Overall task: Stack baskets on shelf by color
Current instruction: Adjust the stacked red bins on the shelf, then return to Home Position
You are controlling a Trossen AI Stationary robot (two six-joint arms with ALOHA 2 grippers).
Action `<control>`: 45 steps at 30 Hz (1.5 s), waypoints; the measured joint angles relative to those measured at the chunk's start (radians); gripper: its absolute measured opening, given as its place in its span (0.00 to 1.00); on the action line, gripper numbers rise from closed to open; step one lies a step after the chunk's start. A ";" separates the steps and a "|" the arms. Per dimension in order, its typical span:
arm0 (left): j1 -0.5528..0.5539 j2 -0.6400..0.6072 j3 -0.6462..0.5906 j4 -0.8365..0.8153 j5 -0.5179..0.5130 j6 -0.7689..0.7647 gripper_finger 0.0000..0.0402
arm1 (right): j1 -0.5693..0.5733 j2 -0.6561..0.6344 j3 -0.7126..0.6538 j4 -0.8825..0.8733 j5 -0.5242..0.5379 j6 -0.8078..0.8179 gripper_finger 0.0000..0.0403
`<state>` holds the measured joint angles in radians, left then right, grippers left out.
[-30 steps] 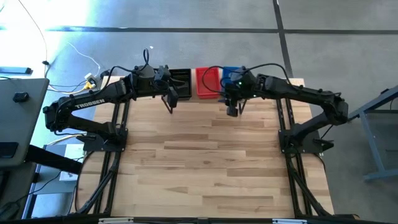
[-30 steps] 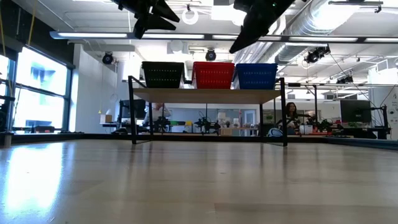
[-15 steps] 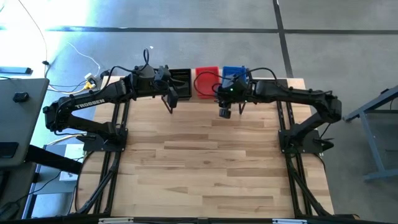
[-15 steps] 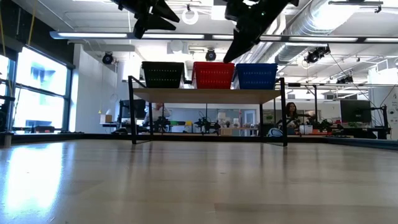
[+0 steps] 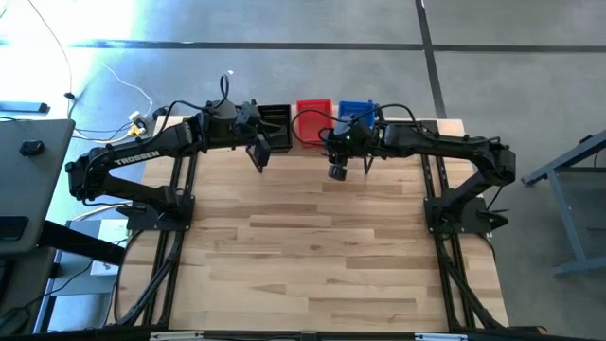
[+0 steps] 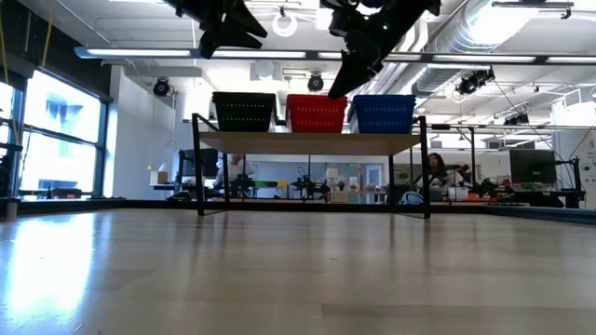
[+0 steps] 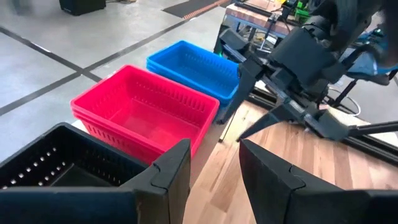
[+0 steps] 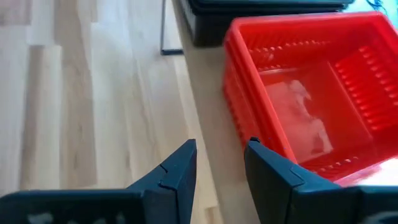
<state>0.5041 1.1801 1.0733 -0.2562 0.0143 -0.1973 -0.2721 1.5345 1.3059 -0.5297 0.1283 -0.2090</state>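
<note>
Baskets on shelf, far edge of bench.
Black stack left, red middle, blue right. Left tool open, empty, just near of black; right tool open, empty, near of red.

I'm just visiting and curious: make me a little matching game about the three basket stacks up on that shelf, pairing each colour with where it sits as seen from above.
Things:
1. black baskets
2. red baskets
3. blue baskets

Places on the shelf, in the high view:
A. middle
B. right end
C. left end

Pairs: 1-C, 2-A, 3-B
</note>
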 joint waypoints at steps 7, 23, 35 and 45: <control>0.000 0.000 0.000 -0.018 -0.001 0.029 0.32 | 0.000 -0.007 0.018 0.036 -0.041 0.030 0.30; -0.005 -0.146 0.000 -0.235 0.000 0.045 0.32 | 0.064 -0.008 0.119 -0.020 0.092 0.127 0.30; -0.187 -0.326 -0.152 -0.171 -0.071 0.062 0.32 | 0.170 -0.008 0.247 -0.020 0.217 0.223 0.30; -0.319 -0.600 -0.508 0.106 -0.074 -0.012 0.32 | 0.239 -0.008 0.375 -0.045 0.217 0.276 0.30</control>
<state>0.1847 0.5798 0.5650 -0.1503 -0.0602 -0.2097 -0.0335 1.5261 1.6809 -0.5751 0.3450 0.0667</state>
